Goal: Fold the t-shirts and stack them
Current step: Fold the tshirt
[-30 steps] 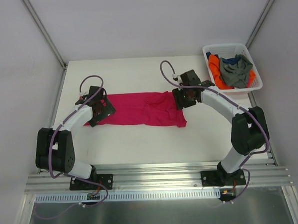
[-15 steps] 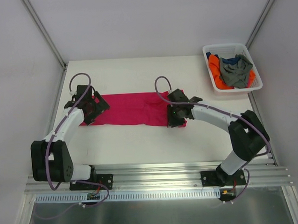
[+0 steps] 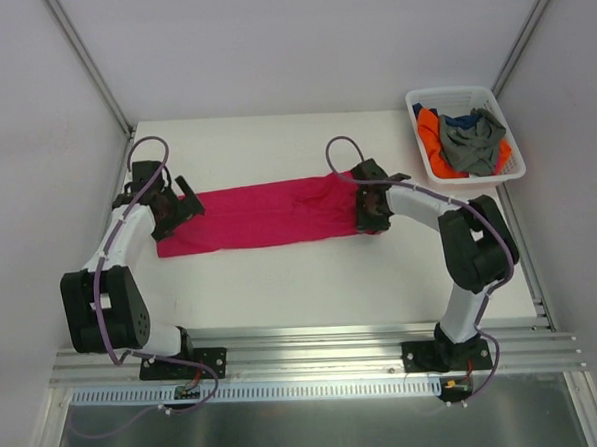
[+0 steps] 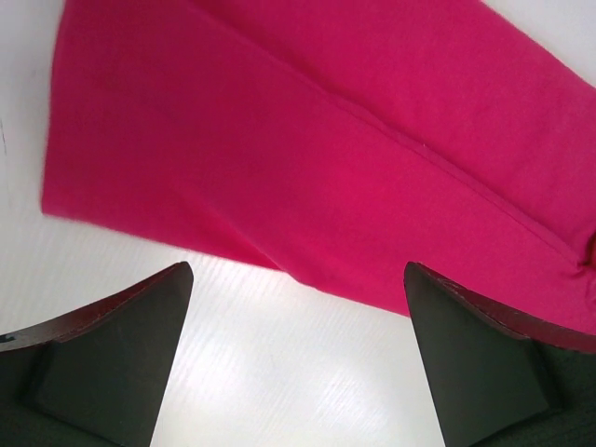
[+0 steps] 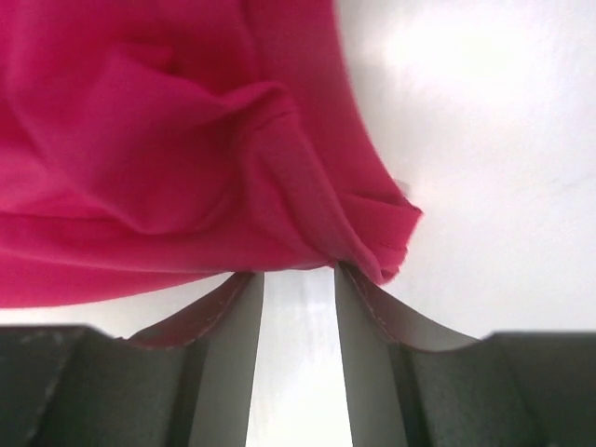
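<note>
1. White surface: carries everything, with both arms bolted at its near edge.
2. Magenta-pink soft cloth t-shirt: laid out as a long, roughly flat band across the middle of the surface, left end smooth, right end bunched into folds.
3. White plastic basket: at the far right corner, well apart from the pink shirt.
4. Inside the basket, crumpled together: orange cloth shirt, grey cloth shirt on top, dark blue cloth shirt at the back.
5. Left claw: spread wide apart, holding nothing, poised over the near left edge of the pink shirt.
6. Right claw: partly closed with a narrow gap, tips right at the bunched right end of the pink shirt; cannot tell whether clamped on the cloth.
</note>
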`<state>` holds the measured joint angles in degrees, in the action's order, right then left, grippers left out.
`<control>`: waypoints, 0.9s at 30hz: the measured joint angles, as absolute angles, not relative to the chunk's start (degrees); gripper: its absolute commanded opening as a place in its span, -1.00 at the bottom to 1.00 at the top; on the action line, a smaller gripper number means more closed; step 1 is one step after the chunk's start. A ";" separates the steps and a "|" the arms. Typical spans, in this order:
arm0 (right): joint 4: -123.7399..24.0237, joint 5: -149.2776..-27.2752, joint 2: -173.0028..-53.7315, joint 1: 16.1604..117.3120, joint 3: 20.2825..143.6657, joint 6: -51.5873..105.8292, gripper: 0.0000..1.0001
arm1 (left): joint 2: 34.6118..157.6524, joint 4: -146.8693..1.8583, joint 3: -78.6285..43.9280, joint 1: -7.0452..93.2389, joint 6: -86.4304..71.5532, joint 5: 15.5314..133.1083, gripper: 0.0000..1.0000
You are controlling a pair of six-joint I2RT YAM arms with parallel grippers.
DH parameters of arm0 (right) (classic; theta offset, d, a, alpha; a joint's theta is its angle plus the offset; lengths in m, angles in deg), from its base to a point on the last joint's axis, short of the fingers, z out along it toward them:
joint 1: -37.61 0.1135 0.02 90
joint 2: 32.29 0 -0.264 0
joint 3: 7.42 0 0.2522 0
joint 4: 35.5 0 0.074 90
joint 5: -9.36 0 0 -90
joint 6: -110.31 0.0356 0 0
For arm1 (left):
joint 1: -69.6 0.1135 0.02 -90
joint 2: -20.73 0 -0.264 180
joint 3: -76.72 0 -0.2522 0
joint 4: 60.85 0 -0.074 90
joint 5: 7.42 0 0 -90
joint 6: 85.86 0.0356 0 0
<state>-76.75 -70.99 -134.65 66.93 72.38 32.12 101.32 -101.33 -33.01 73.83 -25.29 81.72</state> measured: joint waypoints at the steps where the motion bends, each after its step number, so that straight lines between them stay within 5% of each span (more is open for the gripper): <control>1: -77.23 -71.05 -135.37 65.25 73.32 31.33 -0.18 | 101.94 -101.53 -32.27 73.98 -23.93 81.11 0.98; 3: -78.06 -71.42 -136.27 62.52 75.09 30.02 -0.01 | 103.18 -102.01 -29.84 74.44 -20.61 79.01 0.98; 7: -82.30 -72.12 -134.41 61.68 80.07 29.45 0.89 | 104.75 -102.18 -23.63 74.46 -15.54 73.89 0.90; 8: -83.46 -72.25 -133.30 62.54 81.87 29.85 0.99 | 104.95 -102.09 -22.43 74.46 -14.60 73.32 0.90; 14: -84.81 -71.60 -127.70 70.41 92.95 37.26 0.93 | 105.04 -101.09 -19.11 74.02 -10.73 72.82 0.98; 18: -81.18 -68.25 -127.29 72.85 89.78 48.78 0.93 | 105.61 -100.98 -19.26 72.12 -6.16 74.57 0.98; 27: -86.56 -61.00 -144.03 73.64 93.39 68.47 0.93 | 107.36 -93.59 -25.80 67.79 11.91 68.63 0.98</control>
<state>-86.56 -61.00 -144.03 73.64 93.39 68.47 107.36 -93.59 -25.80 67.79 11.91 68.63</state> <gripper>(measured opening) 0.968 0.990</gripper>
